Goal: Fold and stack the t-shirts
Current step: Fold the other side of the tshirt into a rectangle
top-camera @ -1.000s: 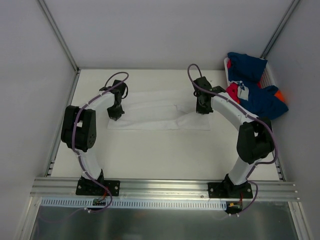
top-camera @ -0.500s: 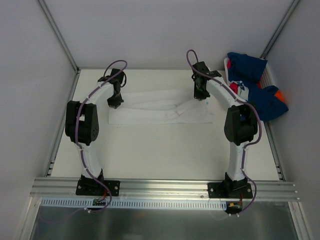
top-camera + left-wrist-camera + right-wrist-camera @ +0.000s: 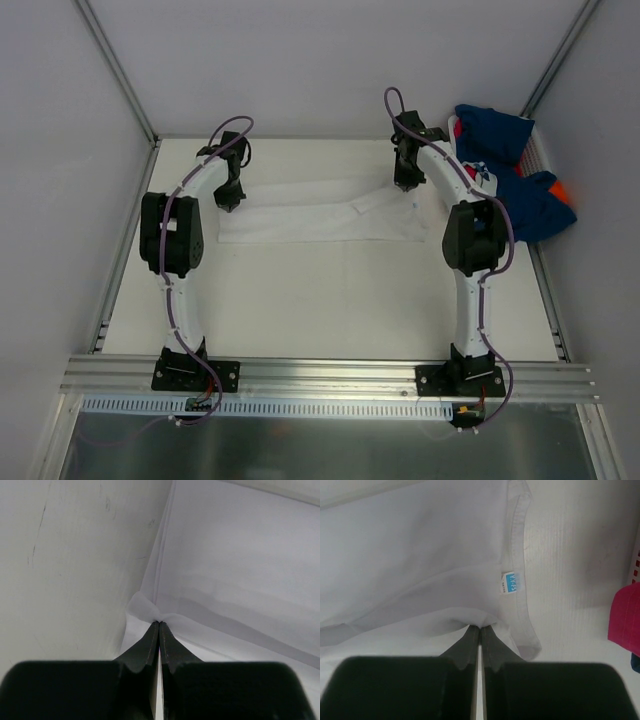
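Note:
A white t-shirt (image 3: pixel 320 212) lies folded into a long band across the far half of the table. My left gripper (image 3: pixel 231 203) is shut on its far left edge, where the cloth bunches at the tips (image 3: pixel 159 622). At the far right end my right gripper (image 3: pixel 403 185) is shut on the white t-shirt (image 3: pixel 420 555) just below the collar, near the small blue neck label (image 3: pixel 512 581). Navy t-shirts (image 3: pixel 520 195) with a pinkish-red one (image 3: pixel 463 181) and a bit of orange (image 3: pixel 561 188) are heaped at the back right.
The heap sits in a white basket (image 3: pixel 541 152) against the right wall. Grey walls enclose the table on three sides. A pinkish-red cloth edge (image 3: pixel 625 620) shows at the right of the right wrist view. The aluminium rail (image 3: pixel 330 375) runs along the near edge.
Both grippers have moved toward the far side of the table, carrying the shirt's edge with them. The shirt now lies flatter and narrower, and both arms are stretched further out.

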Action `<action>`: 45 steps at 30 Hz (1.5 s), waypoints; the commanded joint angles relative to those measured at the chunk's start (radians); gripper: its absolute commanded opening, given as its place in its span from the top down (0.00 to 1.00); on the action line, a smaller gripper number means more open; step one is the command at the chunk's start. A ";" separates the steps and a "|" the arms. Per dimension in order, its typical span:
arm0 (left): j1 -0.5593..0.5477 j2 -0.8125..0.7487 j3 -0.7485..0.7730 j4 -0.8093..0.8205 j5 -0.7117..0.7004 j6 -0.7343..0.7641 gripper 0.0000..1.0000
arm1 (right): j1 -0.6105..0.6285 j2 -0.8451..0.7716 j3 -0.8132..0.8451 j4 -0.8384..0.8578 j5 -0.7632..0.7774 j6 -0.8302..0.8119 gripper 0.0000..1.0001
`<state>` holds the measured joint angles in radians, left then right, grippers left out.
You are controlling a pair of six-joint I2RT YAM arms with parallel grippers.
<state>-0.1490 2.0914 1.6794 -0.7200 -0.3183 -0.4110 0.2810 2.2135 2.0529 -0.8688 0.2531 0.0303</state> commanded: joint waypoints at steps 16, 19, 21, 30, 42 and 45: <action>0.012 0.133 0.144 -0.029 -0.021 0.047 1.00 | -0.040 0.158 0.127 -0.013 0.002 -0.023 1.00; 0.012 0.140 0.164 -0.030 -0.024 0.052 1.00 | -0.046 0.164 0.136 -0.013 0.002 -0.021 1.00; 0.012 0.145 0.180 -0.030 -0.025 0.055 1.00 | -0.049 0.164 0.139 -0.012 0.005 -0.021 1.00; 0.014 0.168 0.253 -0.032 -0.024 0.077 1.00 | -0.077 0.178 0.207 -0.013 -0.017 -0.021 0.99; 0.016 0.204 0.324 -0.032 -0.103 0.083 0.01 | -0.092 0.219 0.243 0.020 -0.025 -0.052 0.27; 0.016 0.121 0.342 -0.030 -0.120 0.071 0.01 | -0.092 0.163 0.242 0.063 -0.017 -0.072 0.27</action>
<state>-0.1398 2.3127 1.9751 -0.7387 -0.3798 -0.3321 0.1894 2.4474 2.2517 -0.8536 0.2237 -0.0059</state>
